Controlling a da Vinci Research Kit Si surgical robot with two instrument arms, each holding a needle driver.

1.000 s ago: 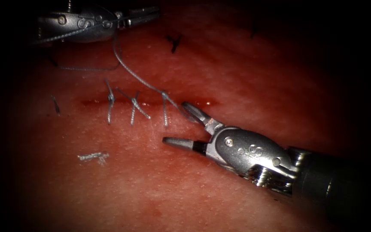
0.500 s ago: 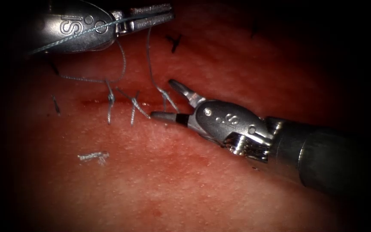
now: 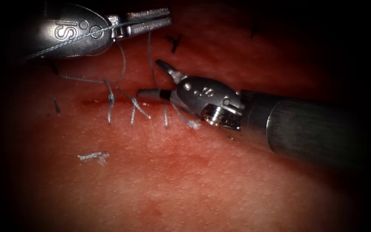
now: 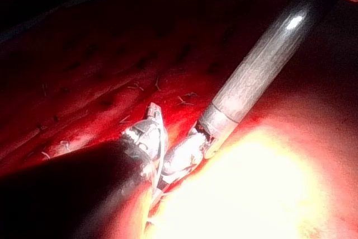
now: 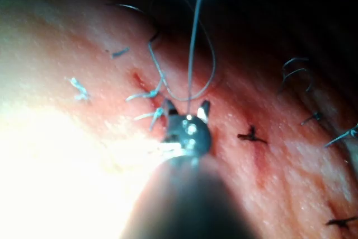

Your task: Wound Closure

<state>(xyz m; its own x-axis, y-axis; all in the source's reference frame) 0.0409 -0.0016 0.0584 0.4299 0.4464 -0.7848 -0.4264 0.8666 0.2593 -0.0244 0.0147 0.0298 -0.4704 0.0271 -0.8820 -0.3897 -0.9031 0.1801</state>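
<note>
The left tool sits above the cut, its jaws clamped on the thread; the strand drops straight from them to the newest knot on the cut; another length loops back under the tool's body. The right tool reaches in from the right with its jaws spread apart, one on either side of the taut strand, holding nothing. Three tied stitches cross the cut in the tissue; a cut end of thread lies below them. The needle lies at the end of the looping thread.
</note>
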